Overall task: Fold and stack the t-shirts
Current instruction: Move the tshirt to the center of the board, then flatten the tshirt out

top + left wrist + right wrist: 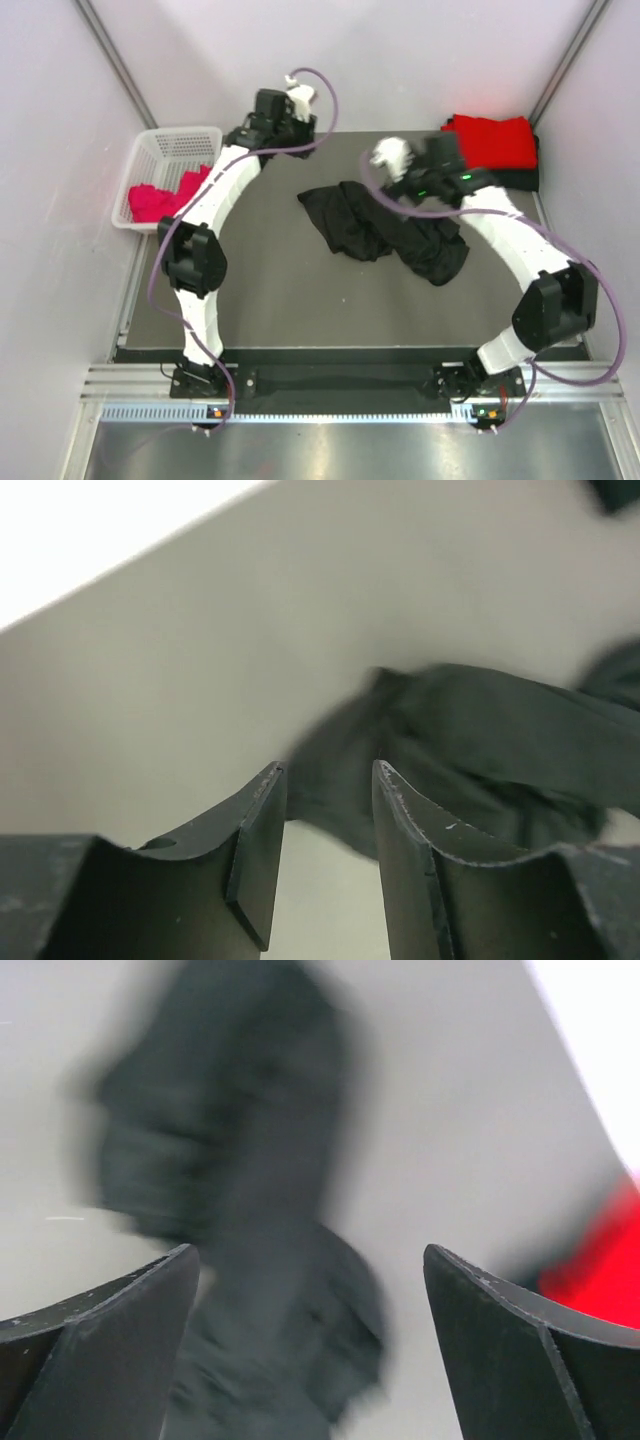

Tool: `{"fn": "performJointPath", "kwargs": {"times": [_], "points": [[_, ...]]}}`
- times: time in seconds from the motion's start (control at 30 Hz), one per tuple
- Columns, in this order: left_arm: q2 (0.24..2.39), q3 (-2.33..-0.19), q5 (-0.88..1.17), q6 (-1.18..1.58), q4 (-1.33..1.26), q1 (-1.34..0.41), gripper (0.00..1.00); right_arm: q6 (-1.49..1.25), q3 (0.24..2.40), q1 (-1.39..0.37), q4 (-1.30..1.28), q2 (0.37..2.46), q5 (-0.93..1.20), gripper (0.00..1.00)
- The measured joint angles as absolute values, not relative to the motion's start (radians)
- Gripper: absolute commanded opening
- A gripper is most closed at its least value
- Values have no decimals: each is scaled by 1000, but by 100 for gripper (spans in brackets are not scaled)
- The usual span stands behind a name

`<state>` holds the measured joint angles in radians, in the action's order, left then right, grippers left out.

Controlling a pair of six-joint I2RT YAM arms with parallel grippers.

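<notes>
A black t-shirt lies crumpled in the middle of the dark table. My left gripper hovers over the table's back edge, left of the shirt. It is open, with nothing between its fingers, and the black t-shirt lies beyond them. My right gripper hangs over the shirt's back edge, wide open and empty. The black t-shirt shows blurred below it. A folded red t-shirt rests at the back right corner, and its red edge shows in the right wrist view.
A white lattice basket stands on the table's back left corner with a pink-red shirt in it. Dark cloth lies under the red t-shirt. Pale walls close in the left, back and right sides.
</notes>
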<state>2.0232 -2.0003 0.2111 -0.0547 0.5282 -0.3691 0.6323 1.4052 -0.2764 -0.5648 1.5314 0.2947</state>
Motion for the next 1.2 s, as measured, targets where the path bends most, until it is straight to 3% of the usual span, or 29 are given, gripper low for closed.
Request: {"fn": "performJointPath", "kwargs": {"times": [0.17, 0.43, 0.7, 1.07, 1.17, 1.2], "points": [[1967, -1986, 146, -51, 543, -229, 46, 720, 1394, -542, -601, 1633, 348, 72], [1789, -1741, 122, -50, 570, -102, 45, 727, 1614, -648, -642, 1977, 357, 57], [1681, -1577, 131, -59, 580, -93, 45, 768, 1709, -714, -690, 2074, 355, 59], [1633, -1548, 149, -97, 574, -85, 45, 770, 1743, -735, -733, 2206, 255, 51], [1633, -1547, 159, -99, 570, -84, 45, 773, 1744, -735, -732, 2206, 234, 36], [1633, -1547, 162, -99, 569, -84, 45, 777, 1744, -735, -731, 2206, 227, 23]]}}
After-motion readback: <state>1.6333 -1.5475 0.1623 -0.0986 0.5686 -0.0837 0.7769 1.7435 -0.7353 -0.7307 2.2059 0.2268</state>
